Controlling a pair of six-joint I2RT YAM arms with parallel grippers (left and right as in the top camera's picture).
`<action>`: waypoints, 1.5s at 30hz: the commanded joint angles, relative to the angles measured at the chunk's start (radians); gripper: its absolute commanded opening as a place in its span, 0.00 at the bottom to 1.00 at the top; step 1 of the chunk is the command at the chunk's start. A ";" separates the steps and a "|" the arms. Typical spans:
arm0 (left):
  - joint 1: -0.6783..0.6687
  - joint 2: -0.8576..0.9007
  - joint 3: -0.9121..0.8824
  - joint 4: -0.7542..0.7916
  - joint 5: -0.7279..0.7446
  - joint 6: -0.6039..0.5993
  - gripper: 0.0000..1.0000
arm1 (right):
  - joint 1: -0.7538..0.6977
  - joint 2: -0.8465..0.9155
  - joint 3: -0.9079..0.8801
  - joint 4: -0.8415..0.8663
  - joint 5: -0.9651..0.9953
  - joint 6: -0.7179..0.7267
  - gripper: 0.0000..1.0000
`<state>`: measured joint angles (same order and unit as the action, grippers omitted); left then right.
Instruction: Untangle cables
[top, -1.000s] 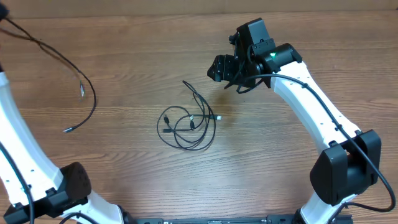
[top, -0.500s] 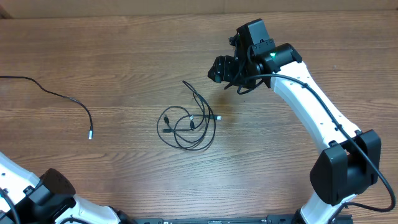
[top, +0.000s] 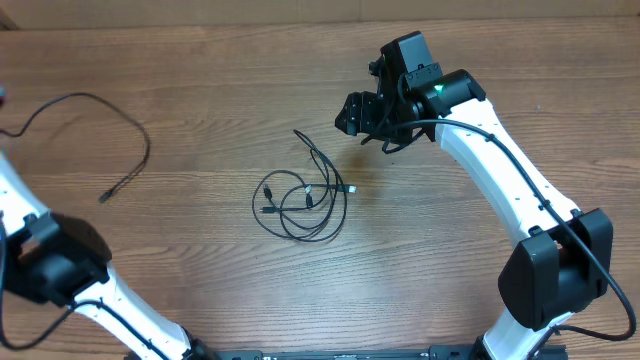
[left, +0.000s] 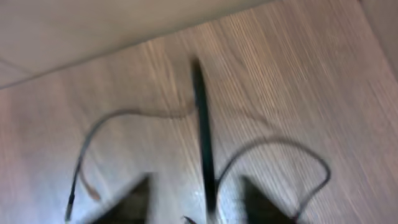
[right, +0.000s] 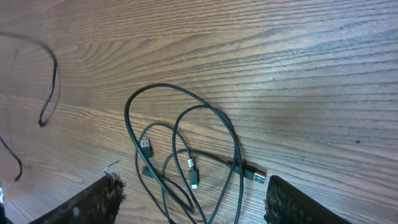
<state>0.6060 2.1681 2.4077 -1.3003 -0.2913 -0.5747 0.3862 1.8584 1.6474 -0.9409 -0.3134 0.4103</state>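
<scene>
A tangle of thin black cables (top: 300, 203) lies looped mid-table, its plug ends showing in the right wrist view (right: 186, 158). One separate cable (top: 125, 120) arcs across the far left of the table. My right gripper (top: 362, 115) hangs open behind and to the right of the tangle, and its fingers (right: 93, 202) stand wide apart above the loops. My left gripper (left: 196, 186) is blurred, its jaws apart. A dark cable strand (left: 200, 118) runs between them, and neither finger visibly presses on it. Overhead, the left gripper is off the left edge.
The left arm's elbow (top: 55, 255) sits at the lower left. The right arm (top: 500, 190) slants down the right side to its base (top: 555, 265). The table's back edge (top: 200, 22) meets a pale wall.
The left arm has swung about at the left edge and its jaws have come apart. The single cable has shifted into a wider arc. The right arm and the tangle have not moved.
</scene>
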 joint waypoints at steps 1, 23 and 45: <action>-0.018 0.039 0.001 -0.001 0.006 -0.008 1.00 | -0.001 0.002 -0.005 0.000 0.006 -0.026 0.72; -0.431 -0.140 0.036 -0.260 0.439 0.352 1.00 | -0.230 0.002 -0.003 -0.023 -0.151 -0.132 0.76; -0.840 0.171 -0.134 -0.133 0.789 0.182 0.89 | -0.294 0.002 -0.003 -0.171 -0.148 -0.245 0.80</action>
<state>-0.2222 2.2791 2.2818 -1.4483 0.3851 -0.3412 0.0917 1.8584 1.6474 -1.1046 -0.4561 0.1928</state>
